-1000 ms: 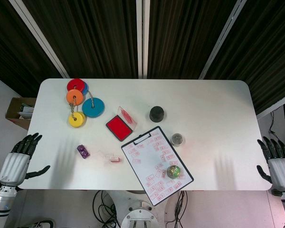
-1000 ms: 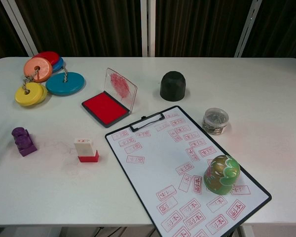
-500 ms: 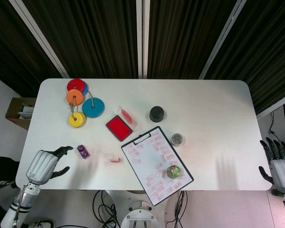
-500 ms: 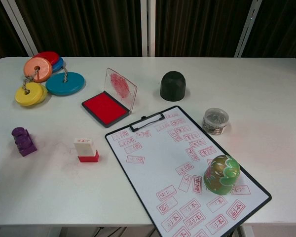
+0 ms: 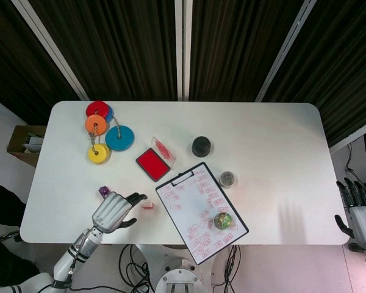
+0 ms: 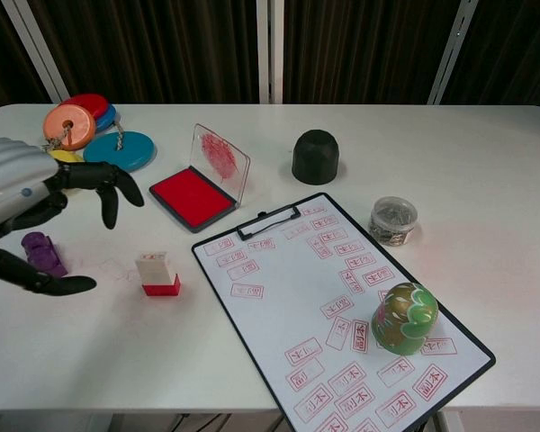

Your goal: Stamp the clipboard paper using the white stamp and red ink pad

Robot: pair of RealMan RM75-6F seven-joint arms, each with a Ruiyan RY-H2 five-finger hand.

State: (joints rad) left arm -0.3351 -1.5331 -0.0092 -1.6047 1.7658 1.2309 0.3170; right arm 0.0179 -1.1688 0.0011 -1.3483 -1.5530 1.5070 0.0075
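Where dark slatted wall (image 5: pixel 122 43) backs it, white table (image 5: pixel 274 140) glossy.

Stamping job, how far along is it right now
Done: only the red ink pad lying open. In hand: the left hand hovers open beside the white stamp, not gripping it. Left: grasp, ink, press on the clipboard paper, which already carries red prints. The right hand idles off the table.

Place: a robot test lab
Signs: white worktop (image 5: pixel 274 152) before dark slatted wall panels (image 5: pixel 122 43), loose cables (image 5: pixel 131 259) on the floor under it, cardboard box (image 5: pixel 24 143) beside
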